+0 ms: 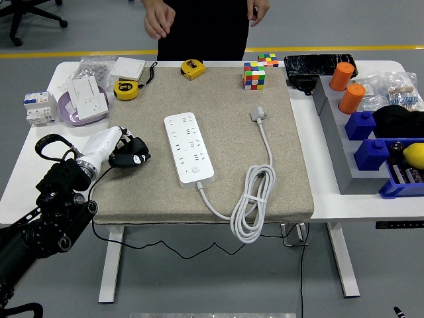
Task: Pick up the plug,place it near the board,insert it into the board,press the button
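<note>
Head view: left hand [127,154] low over the mat's [146,192] left side, black fingers [136,158] still around the black charger, releasing it onto the mat. Right hand out of sight. Board [189,148] flat on the mat, near the middle, well apart from the hand. Plug [258,114] lying right of the board, not plugged in, cord [252,202] coiled near the front edge. Person's hands [159,20] up at the far side, off the table.
</note>
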